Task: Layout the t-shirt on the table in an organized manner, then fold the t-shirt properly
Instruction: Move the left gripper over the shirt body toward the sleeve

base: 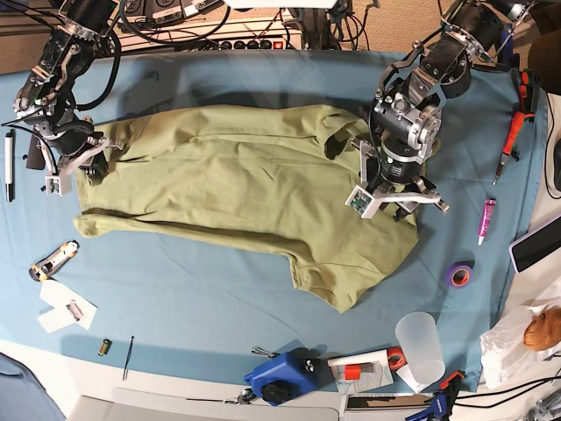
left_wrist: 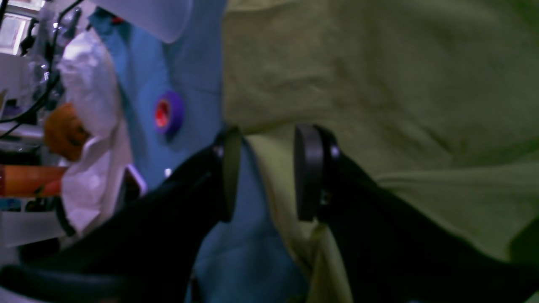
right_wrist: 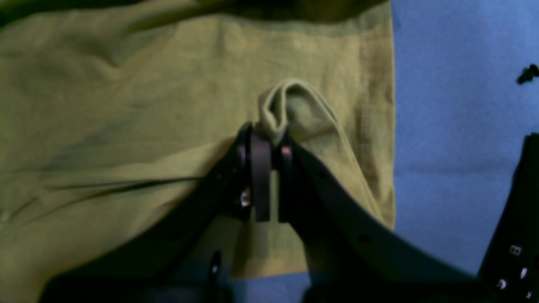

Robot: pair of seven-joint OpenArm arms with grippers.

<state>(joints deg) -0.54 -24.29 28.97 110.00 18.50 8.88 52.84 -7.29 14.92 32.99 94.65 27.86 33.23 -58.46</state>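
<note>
The right gripper [right_wrist: 269, 145] is clamped on a pinched-up fold of the t-shirt [base: 245, 184], near the shirt's edge on the left of the base view. The left gripper [left_wrist: 267, 172] has its jaws apart with nothing between them, sitting over the shirt's opposite edge where green cloth meets the blue table [base: 219, 289]. The shirt lies spread across the middle of the table, mostly flat but skewed, with one end bunched and drooping toward the near edge beside the purple tape roll [base: 458, 275]. By my reading the laying-out is partly done: the shirt needs squaring and smoothing, and no fold has been started.
</note>
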